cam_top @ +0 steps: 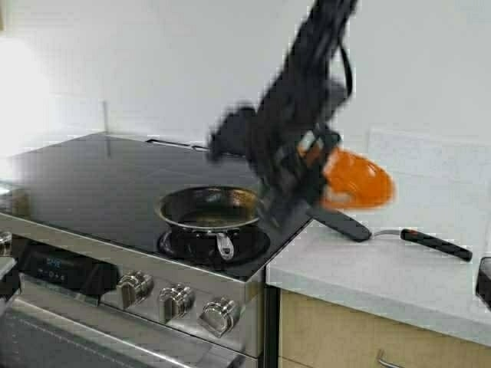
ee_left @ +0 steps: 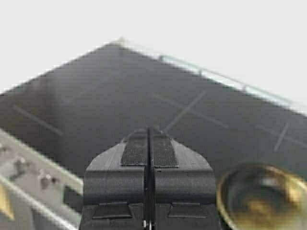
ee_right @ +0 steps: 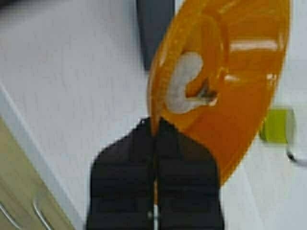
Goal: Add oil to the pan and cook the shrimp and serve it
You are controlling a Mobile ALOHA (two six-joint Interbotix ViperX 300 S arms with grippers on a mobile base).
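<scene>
The steel pan (cam_top: 209, 207) sits on the front right burner of the black stovetop, with a yellowish sheen inside; it also shows in the left wrist view (ee_left: 264, 196). My right gripper (cam_top: 307, 165) is shut on the rim of an orange bowl (cam_top: 357, 180), held tilted in the air just right of the pan, above the counter edge. In the right wrist view the gripper (ee_right: 154, 127) pinches the bowl's rim (ee_right: 230, 96), and one pale curled shrimp (ee_right: 184, 84) lies inside. My left gripper (ee_left: 148, 130) is shut and empty above the stovetop, left of the pan. The oil jug is out of view.
A black spatula (cam_top: 433, 244) lies on the white counter (cam_top: 368, 268) right of the stove, its blade (cam_top: 341, 222) under the bowl. Stove knobs (cam_top: 176, 300) line the front. A yellow-green object (ee_right: 276, 125) stands on the counter beyond the bowl.
</scene>
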